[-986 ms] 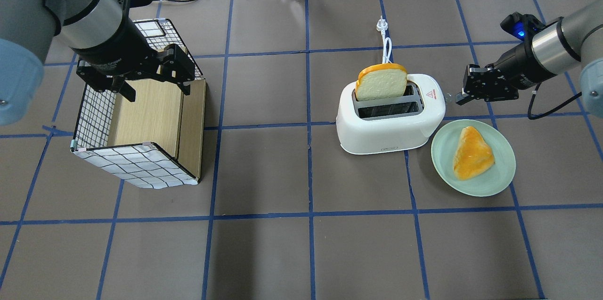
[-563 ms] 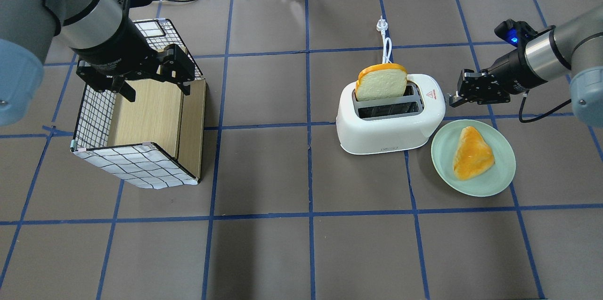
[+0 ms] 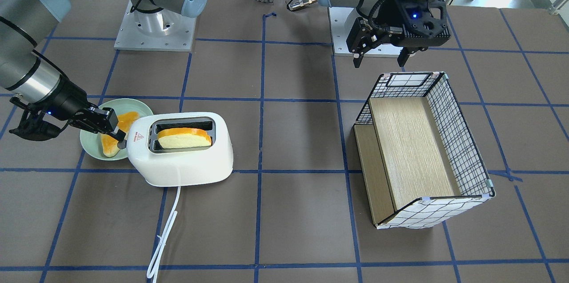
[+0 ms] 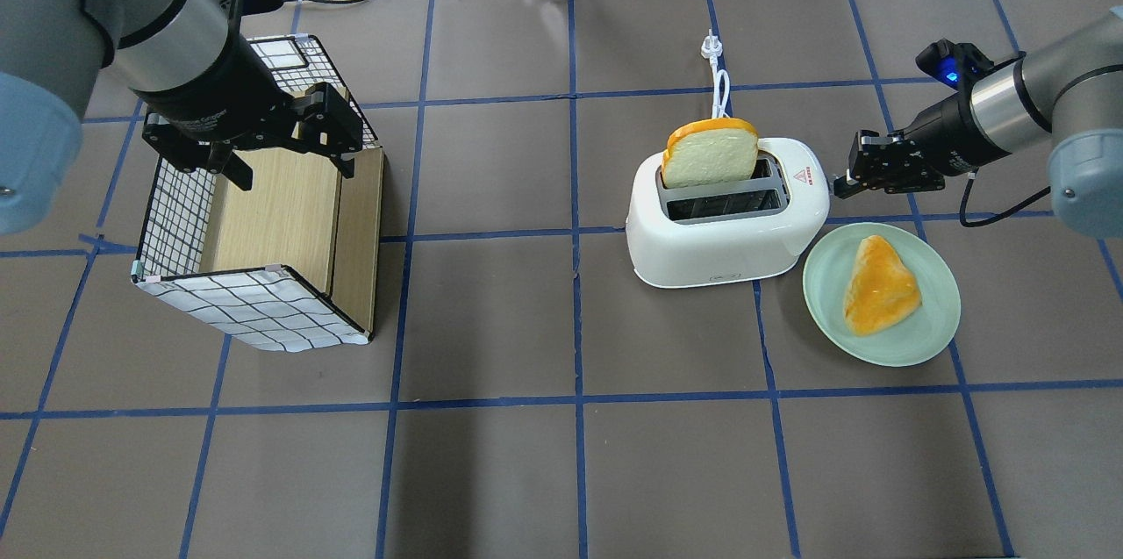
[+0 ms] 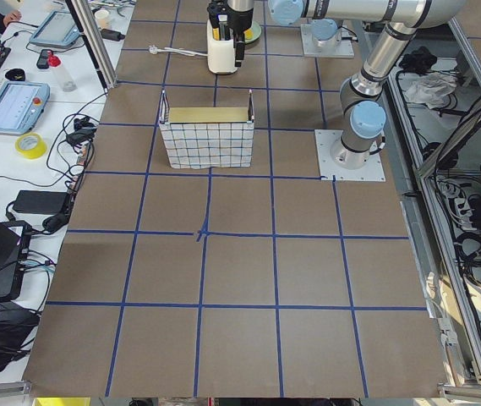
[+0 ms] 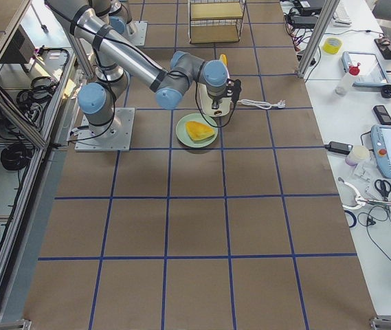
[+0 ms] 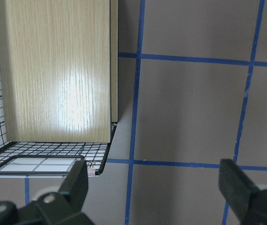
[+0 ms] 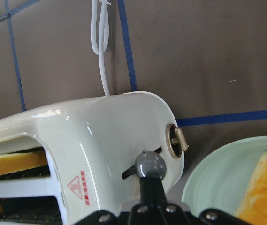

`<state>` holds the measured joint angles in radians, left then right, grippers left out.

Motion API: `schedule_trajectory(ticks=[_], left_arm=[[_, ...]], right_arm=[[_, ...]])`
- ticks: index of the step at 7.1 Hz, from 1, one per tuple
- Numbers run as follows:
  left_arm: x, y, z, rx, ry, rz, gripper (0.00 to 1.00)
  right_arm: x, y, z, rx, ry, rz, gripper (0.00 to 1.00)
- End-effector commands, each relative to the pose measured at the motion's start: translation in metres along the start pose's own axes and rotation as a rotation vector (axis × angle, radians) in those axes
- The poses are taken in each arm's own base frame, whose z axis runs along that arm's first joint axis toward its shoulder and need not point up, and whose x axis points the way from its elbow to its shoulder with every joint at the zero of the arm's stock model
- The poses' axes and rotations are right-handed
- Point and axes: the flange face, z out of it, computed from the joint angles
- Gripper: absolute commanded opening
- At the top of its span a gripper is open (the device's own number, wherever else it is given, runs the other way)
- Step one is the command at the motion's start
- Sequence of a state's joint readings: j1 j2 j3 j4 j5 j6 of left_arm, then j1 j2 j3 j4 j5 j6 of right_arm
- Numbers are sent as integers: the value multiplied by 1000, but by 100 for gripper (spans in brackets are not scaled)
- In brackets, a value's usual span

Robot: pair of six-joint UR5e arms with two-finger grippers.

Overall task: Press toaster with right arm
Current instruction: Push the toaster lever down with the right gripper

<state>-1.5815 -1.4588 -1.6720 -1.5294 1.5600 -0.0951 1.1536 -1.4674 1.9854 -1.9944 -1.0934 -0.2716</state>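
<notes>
Right pincer (image 4: 840,186) nearer toaster (image 4: 728,230); blue-gridded brown table (image 4: 491,322)

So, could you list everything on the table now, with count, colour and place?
Rounded plastic two-slot toaster: one, white, right of the table's middle.
Bread slice: one, pale with orange crust, in the toaster's far slot.
Round plate: one, pale green, beside the toaster's lever end.
Triangular bread piece: one, orange, on the plate.
Power cord: one, white, beyond the toaster.
Wire basket with checked cloth and wooden panel: one, black-and-white, table's left side.
Left gripper: one, black, open, above the basket.
Right gripper: one, black, shut, at the toaster's grey lever knob.
</notes>
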Motion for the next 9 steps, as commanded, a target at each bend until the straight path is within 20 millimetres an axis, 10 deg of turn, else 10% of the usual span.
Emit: schedule_trajectory(ticks=[1,9], left_arm=[[0,0,-1,1,0,0,100],[0,0,-1,1,0,0,100]], right_arm=[[2,1,5,-4,-2,3,0],[16,-8,26,-19,-10,12,0]])
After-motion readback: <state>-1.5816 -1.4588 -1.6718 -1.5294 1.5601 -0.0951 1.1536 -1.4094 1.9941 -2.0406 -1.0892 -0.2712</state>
